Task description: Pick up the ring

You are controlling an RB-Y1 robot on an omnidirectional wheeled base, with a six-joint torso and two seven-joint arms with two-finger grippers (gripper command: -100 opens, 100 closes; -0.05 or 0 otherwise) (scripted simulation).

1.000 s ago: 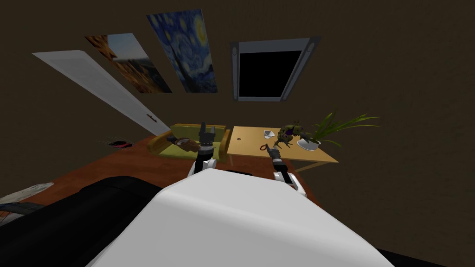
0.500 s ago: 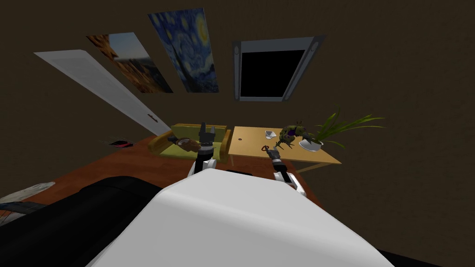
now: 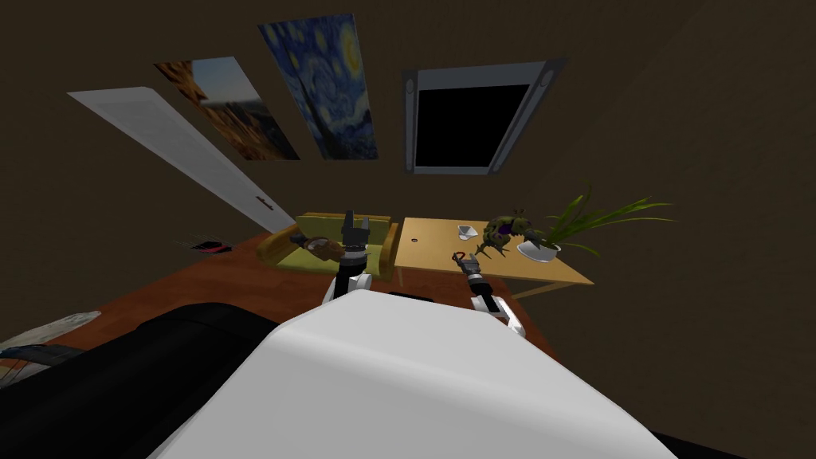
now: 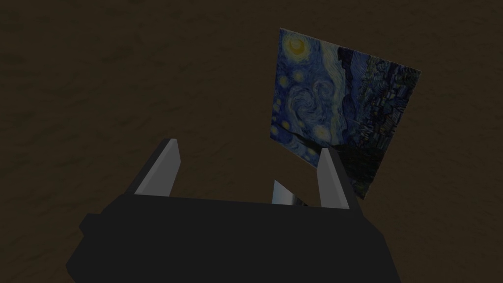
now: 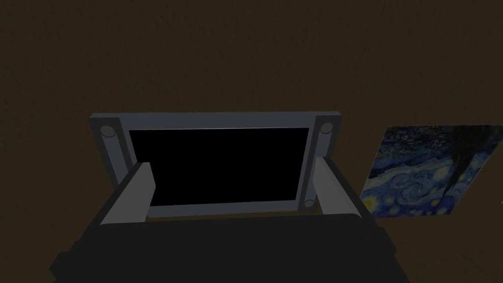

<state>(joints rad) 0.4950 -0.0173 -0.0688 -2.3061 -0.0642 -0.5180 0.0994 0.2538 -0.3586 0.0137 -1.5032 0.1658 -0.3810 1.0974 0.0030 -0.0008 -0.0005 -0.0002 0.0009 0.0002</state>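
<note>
A small red ring [image 3: 457, 256] lay on the pale wooden table [image 3: 434, 243], just beside the right gripper [image 3: 467, 264]. Its fingers stood apart and empty, as did those of the left gripper [image 4: 248, 147].

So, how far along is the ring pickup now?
Done: the right gripper is at the wooden table, beside the small red ring. In hand: lining up; its fingers are open with nothing between them. To do: close on the ring, which lies on the table, and lift. The left gripper is open too.

A dark red ring [image 3: 458, 256] lies just beside your right gripper [image 3: 468, 261] on a pale tan table [image 3: 430, 239]; beyond your gripper, green leaves [image 3: 606, 213] rise from a white pot [image 3: 539, 251].
</note>
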